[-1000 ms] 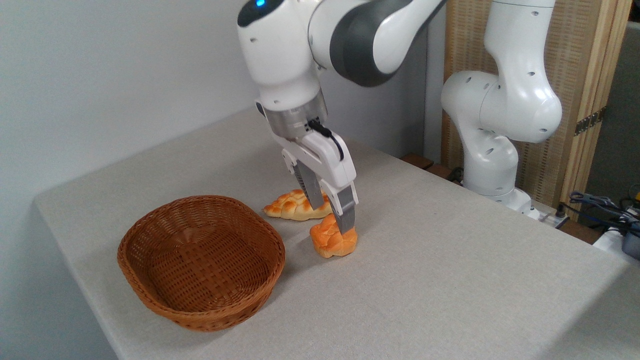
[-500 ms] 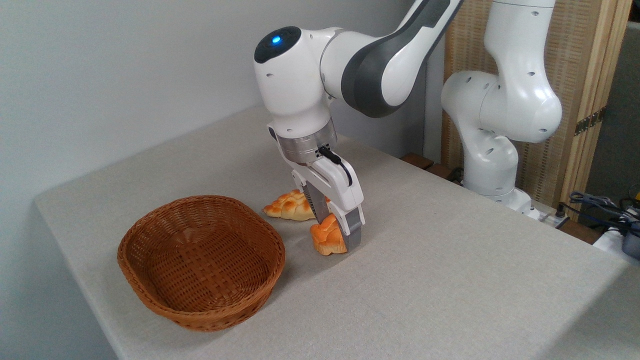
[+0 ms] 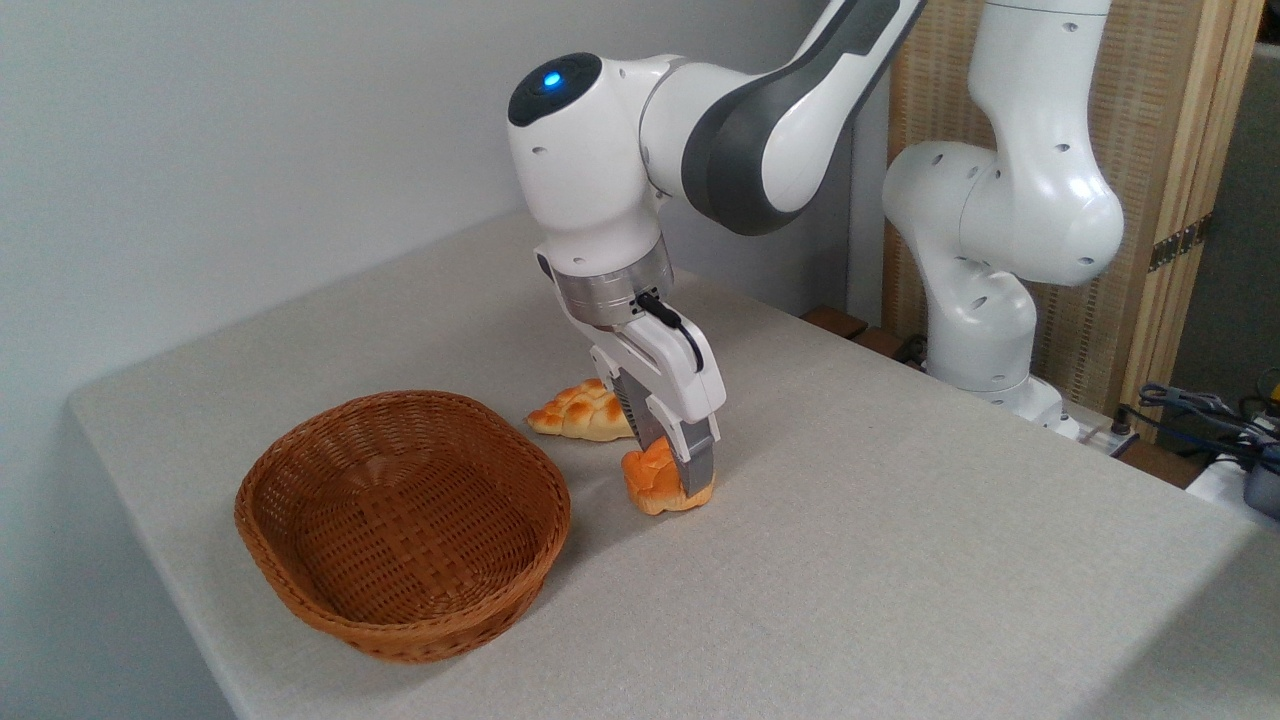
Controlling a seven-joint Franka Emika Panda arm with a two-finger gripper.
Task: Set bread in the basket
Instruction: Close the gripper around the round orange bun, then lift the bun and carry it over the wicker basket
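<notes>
Jaws nipped in on bun, which sits btwn them on desk. Squeeze firm, lift straight up, then carry left to basket, clear of rim.

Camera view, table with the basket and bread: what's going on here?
The robot arm's gripper is down on the small orange bun, its fingers closed around it, apparently gripping it. The bun looks to be at or just off the grey table; it is not in the basket yet. The wicker basket sits empty to the left. A paler braided loaf lies just behind the bun, untouched.
</notes>
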